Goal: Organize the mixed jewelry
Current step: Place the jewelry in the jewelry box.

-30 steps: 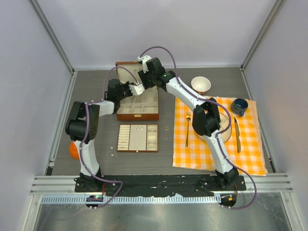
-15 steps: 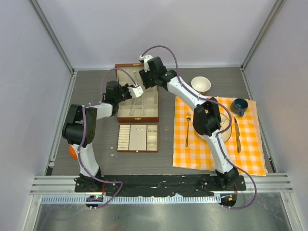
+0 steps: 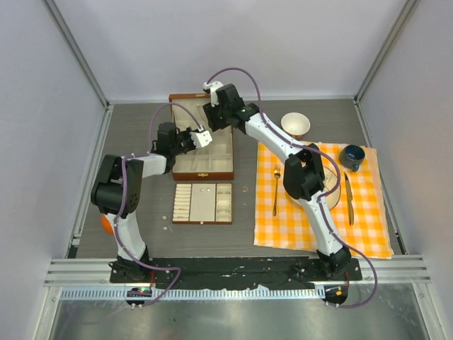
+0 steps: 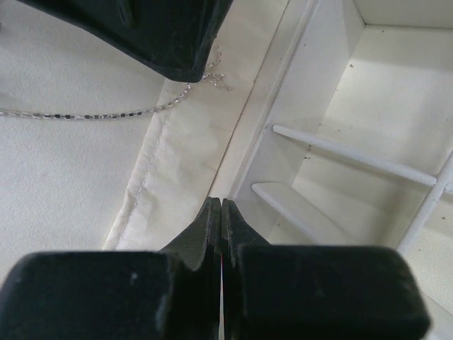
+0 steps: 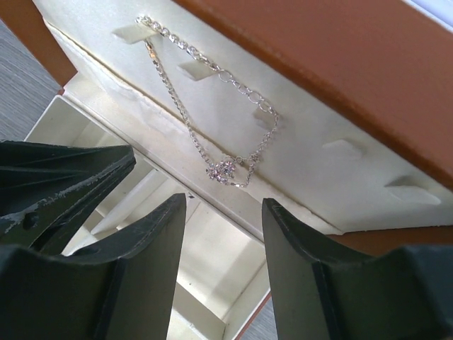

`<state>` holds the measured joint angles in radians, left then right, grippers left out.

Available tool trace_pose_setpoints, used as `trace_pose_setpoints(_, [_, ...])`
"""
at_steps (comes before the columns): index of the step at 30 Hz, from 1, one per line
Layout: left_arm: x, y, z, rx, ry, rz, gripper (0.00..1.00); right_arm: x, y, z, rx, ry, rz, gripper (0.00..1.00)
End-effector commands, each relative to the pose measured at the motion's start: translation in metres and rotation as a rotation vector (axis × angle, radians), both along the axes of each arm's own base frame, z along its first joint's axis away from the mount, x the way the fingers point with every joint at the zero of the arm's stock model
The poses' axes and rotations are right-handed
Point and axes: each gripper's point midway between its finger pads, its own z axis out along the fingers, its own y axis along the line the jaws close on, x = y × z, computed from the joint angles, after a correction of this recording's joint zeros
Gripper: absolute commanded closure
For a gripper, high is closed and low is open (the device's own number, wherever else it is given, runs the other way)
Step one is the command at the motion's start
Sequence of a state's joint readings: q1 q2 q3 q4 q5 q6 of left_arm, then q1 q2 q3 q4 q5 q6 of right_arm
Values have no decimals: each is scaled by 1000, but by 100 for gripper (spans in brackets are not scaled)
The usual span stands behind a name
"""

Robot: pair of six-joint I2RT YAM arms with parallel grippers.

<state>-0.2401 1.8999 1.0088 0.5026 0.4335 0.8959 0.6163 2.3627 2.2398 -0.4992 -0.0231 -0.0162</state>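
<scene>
— Where is the chain necklace [image 5: 212, 152] seen?
— It is draped over the pegs [image 5: 340, 147] of the wooden box [image 3: 203, 172] lid lining, upper centre of the right wrist view.
— And the claws?
— The left claw [image 4: 221, 212] is pressed shut, empty, above the compartments [image 4: 340, 142]. The right claw [image 5: 223, 205] is held partly apart, nothing gripped, just below the chain.

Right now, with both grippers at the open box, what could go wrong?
1. The necklace hangs loosely on the lid's tabs, and the open right gripper sits close to its pendant; a move could snag it and drag it off.
2. The shut left gripper is close beside the right one over the wooden box; they could collide.
</scene>
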Motion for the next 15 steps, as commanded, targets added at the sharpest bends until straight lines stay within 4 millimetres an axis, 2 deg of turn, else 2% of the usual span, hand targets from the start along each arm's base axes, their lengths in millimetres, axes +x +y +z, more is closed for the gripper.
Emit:
trace_pose_setpoints(1, [-2, -5, 38, -41, -77, -20, 100, 5, 13, 30, 40, -74, 1, 47])
trace_pose_setpoints(8, [-4, 2, 44, -38, -99, 16, 100, 9, 17, 22, -63, -144, -58, 47])
trace_pose_setpoints(15, [-6, 10, 52, -54, -110, 48, 100, 14, 12, 8, -134, -169, -101, 47])
